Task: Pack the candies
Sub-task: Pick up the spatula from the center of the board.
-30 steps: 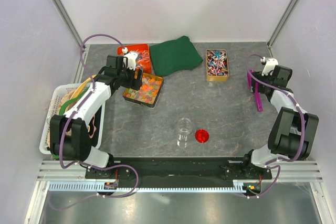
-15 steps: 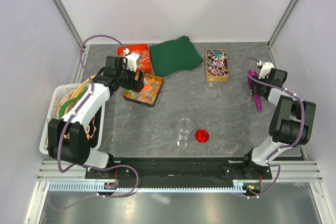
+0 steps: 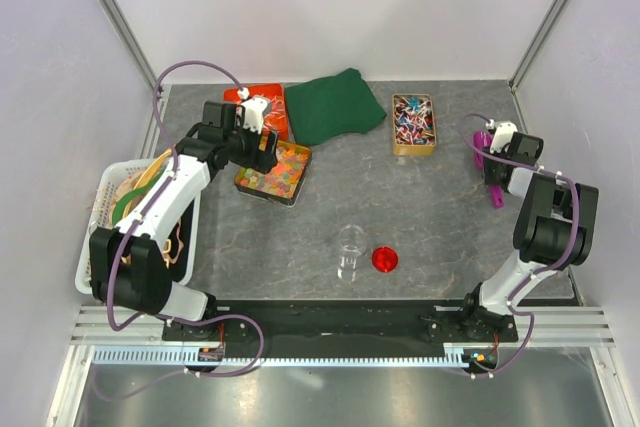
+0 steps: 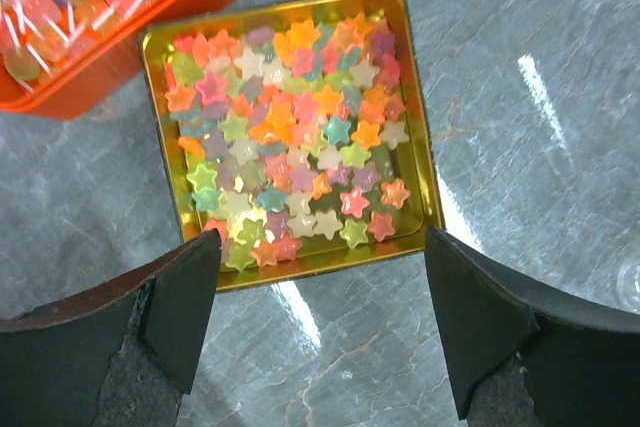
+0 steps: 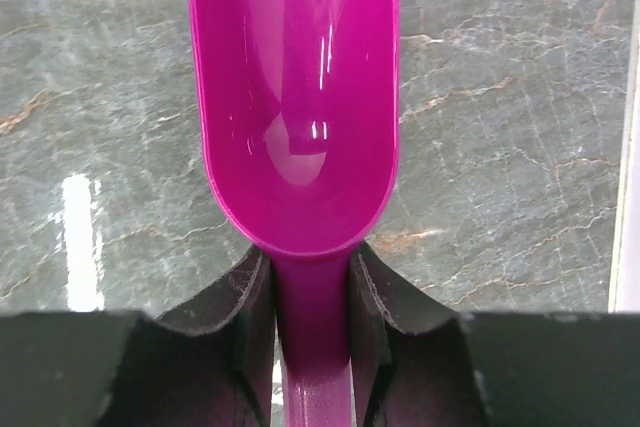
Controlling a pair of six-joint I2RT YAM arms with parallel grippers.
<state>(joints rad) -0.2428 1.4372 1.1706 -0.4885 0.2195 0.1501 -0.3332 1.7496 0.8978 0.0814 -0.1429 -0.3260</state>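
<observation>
Overhead view of a grey, stone-patterned tabletop (image 3: pixel 430 207). Low in the centre of the frame, nearest the arm bases, a clear glass jar (image 3: pixel 349 252) stands open, with a red lid (image 3: pixel 385 259) just beside it on the right.

At the right edge, the right claw (image 5: pixel 312 317) is closed on the slim handle of a magenta scoop (image 5: pixel 295 97), whose bowl faces up.

Left of centre, the left claw (image 4: pixel 320 277) hangs with its fingers spread wide above a square gold tin (image 4: pixel 423 147). The tin holds the candies (image 4: pixel 290 137) — small star-shaped pieces in orange, yellow, pink and green.

Farther back are an orange tray (image 3: pixel 268 107), a folded green cloth (image 3: pixel 335 107) and a box of wrapped sweets (image 3: pixel 413 124).

The candies look light, loose and probably a little slick, too small to pinch singly — scooping suits them, with the hold on the scoop's handle, not its bowl.
</observation>
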